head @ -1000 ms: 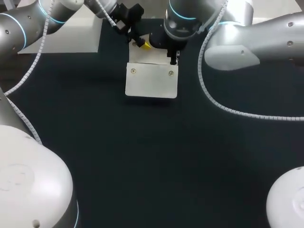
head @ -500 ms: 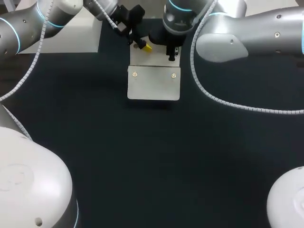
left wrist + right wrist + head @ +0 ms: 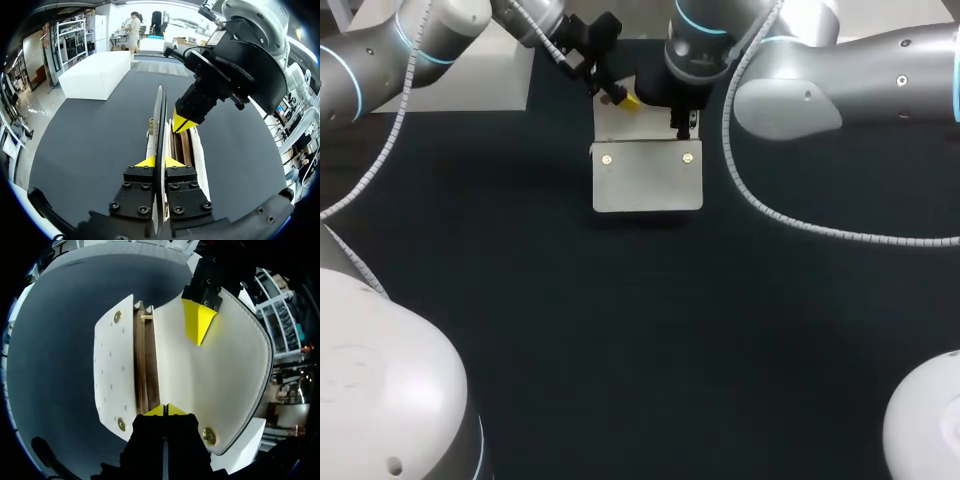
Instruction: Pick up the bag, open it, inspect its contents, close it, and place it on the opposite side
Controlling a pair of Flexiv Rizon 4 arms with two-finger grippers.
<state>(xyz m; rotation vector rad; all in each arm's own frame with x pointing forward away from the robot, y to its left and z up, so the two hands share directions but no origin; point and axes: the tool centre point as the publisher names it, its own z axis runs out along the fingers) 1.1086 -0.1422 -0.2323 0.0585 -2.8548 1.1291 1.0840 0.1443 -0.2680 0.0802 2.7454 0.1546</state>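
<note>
A white bag (image 3: 647, 180) with brass studs lies at the far middle of the dark table, its flap (image 3: 625, 122) lifted. My left gripper (image 3: 623, 99) is shut on the flap's edge; in the left wrist view that thin edge (image 3: 160, 115) runs between its fingers (image 3: 159, 162). My right gripper (image 3: 682, 122) is shut on the bag's rim at the mouth. In the right wrist view its tips (image 3: 165, 410) meet beside the brown interior (image 3: 145, 365), with the front panel (image 3: 111, 365) on one side and the flap (image 3: 225, 375) on the other. The compartments look narrow and dark; no contents show.
A white block (image 3: 470, 75) stands at the table's back left, also seen beyond the bag in the left wrist view (image 3: 97, 75). Dark table surface (image 3: 640, 340) spreads around the bag on all near sides.
My left gripper and the bag have shifted slightly to the right and a little nearer; my right gripper has moved down. Both grips are unchanged.
</note>
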